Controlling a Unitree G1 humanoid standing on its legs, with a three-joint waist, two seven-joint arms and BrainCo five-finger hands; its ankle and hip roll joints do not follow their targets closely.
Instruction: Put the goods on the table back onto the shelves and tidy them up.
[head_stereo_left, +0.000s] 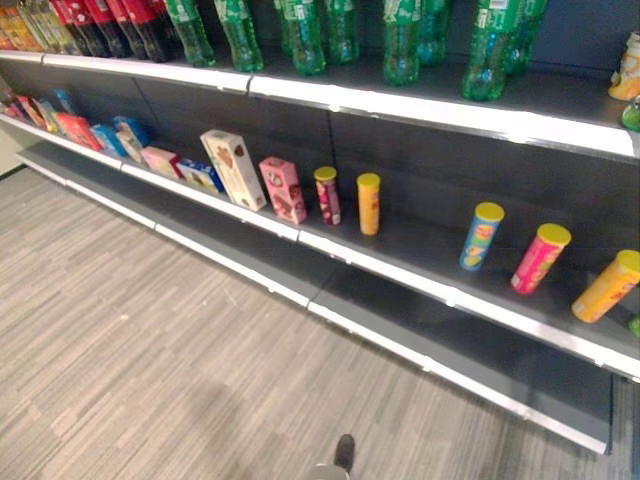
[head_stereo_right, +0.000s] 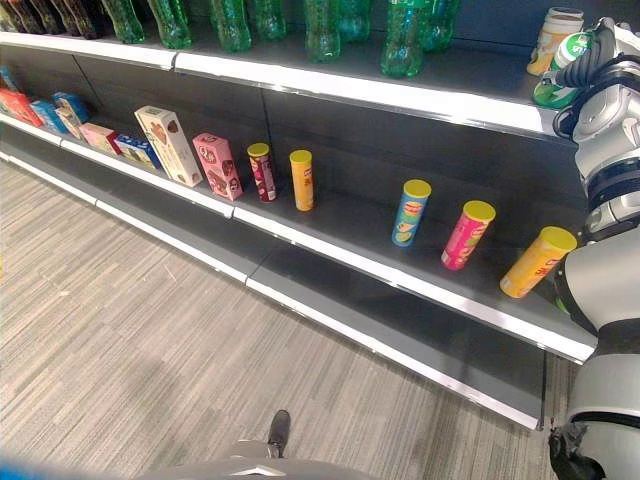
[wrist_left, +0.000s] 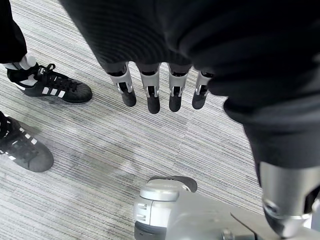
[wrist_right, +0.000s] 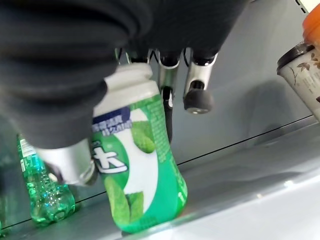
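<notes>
My right hand (head_stereo_right: 603, 75) is up at the right end of the top shelf (head_stereo_right: 420, 95), shut on a green-and-white tub (wrist_right: 137, 165). The thumb (wrist_right: 70, 160) lies on one side of the tub and the fingers (wrist_right: 197, 95) on the other. The tub's base sits at or just above the shelf surface. It shows beside the hand as the green tub (head_stereo_right: 560, 70). My left hand (wrist_left: 150, 90) hangs low over the carpet, fingers straight and holding nothing.
A pale cup (head_stereo_right: 553, 35) stands just behind the tub, and green drink bottles (head_stereo_right: 403, 35) line the top shelf. Chip tubes (head_stereo_right: 467, 234) and snack boxes (head_stereo_right: 168, 145) stand on the middle shelf. A person's black shoes (wrist_left: 50, 87) are on the floor by my left hand.
</notes>
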